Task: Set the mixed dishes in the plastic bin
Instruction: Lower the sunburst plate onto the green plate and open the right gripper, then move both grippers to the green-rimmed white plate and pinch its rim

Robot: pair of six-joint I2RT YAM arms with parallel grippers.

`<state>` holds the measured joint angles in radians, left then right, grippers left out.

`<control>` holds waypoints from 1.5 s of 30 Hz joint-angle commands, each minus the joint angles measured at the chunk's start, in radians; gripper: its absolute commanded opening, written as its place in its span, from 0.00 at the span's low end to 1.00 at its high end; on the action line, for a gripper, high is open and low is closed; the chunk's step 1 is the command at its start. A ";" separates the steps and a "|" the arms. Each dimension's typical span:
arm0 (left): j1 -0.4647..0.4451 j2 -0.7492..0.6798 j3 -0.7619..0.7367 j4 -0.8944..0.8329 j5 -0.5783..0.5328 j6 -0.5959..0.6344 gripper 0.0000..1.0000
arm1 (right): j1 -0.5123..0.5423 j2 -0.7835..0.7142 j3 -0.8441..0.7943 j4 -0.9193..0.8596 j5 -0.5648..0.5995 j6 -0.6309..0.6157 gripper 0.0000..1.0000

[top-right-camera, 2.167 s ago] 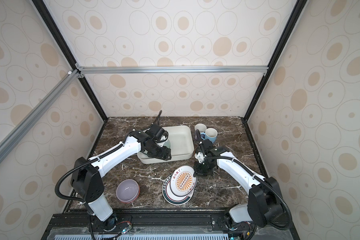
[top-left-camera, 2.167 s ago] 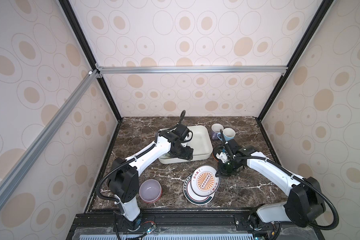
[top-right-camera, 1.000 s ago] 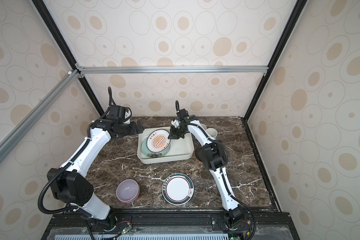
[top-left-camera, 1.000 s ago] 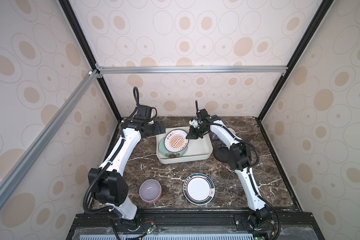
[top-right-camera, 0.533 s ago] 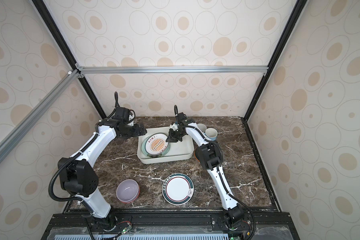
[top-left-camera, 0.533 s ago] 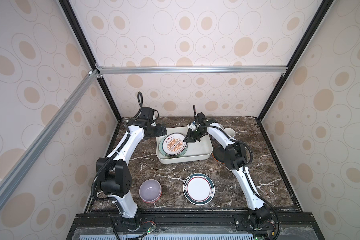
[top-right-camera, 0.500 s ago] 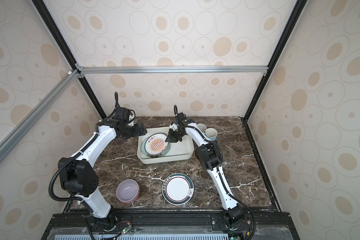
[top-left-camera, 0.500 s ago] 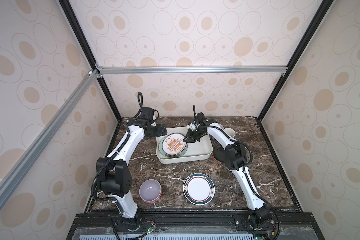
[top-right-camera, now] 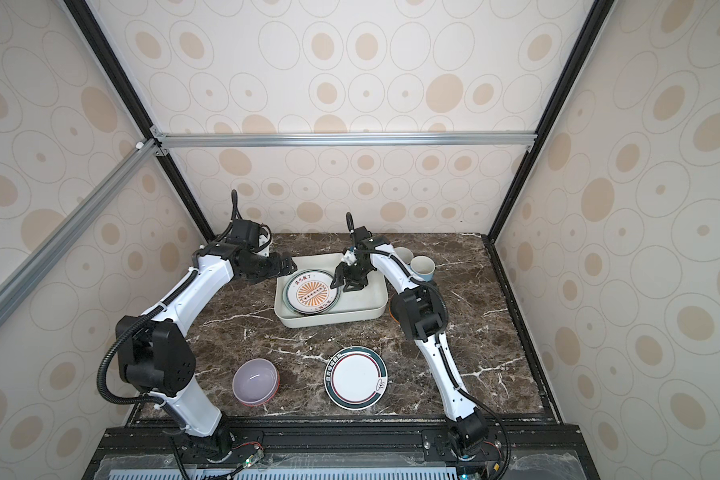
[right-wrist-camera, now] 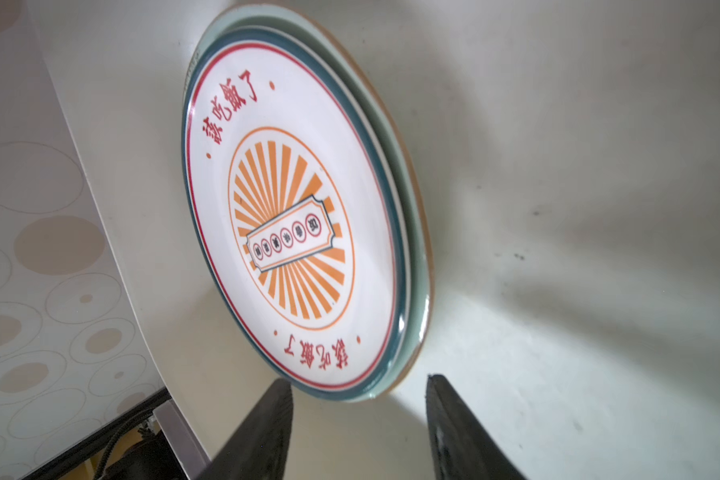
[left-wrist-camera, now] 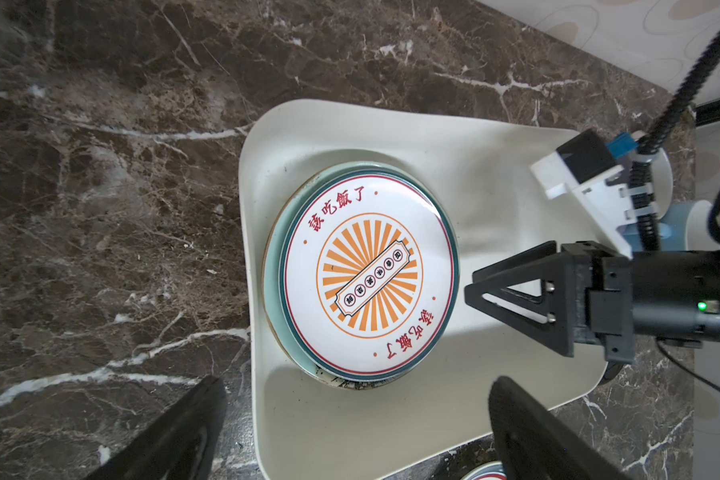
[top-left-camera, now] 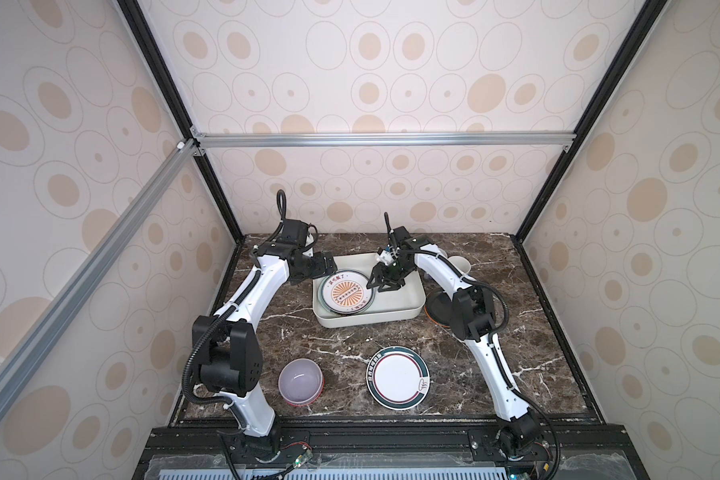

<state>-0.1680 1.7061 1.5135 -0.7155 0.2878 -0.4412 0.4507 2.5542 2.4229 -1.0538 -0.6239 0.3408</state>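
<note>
Comparing views: the right wrist view alone shows the stack at a slant, the white sunburst plate (right-wrist-camera: 292,232) lying on the mint-green plate (right-wrist-camera: 417,266), which juts out along one side. In both top views that lower plate is only a thin crescent. The left wrist view adds the right gripper (left-wrist-camera: 474,286) side-on, tips just beside the sunburst plate's rim but clear of it.

Clearances: the stack sits in the left half of the plastic bin (top-left-camera: 371,322), close to its left wall; the right half of the floor is bare. On the table in front lie the dark-rimmed plate (top-left-camera: 399,377) and lavender bowl (top-left-camera: 301,382). Two mugs (top-right-camera: 422,266) stand behind the bin's right corner.

Pose: I see the right gripper tilted down into the bin, jaws parted, gripping nothing. The left gripper (top-left-camera: 327,266) hovers at the bin's far-left corner, jaws spread wide and empty, forearm stretched from a bent elbow
</note>
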 commanded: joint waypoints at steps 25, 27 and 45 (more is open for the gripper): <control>-0.449 -0.151 -0.286 -0.004 0.033 0.011 0.98 | 0.012 -1.075 -1.367 0.307 0.140 0.125 0.54; -0.481 -0.163 -0.338 0.000 0.034 0.009 0.98 | 0.017 -1.144 -1.457 0.339 0.152 0.161 0.54; -0.659 -0.172 -0.608 0.131 0.035 -0.102 0.76 | 0.068 -1.346 -1.854 0.486 0.168 0.285 0.53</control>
<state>-0.8009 1.5425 0.9226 -0.6155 0.3298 -0.5053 0.5014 1.2133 0.5922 -0.6041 -0.4667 0.5987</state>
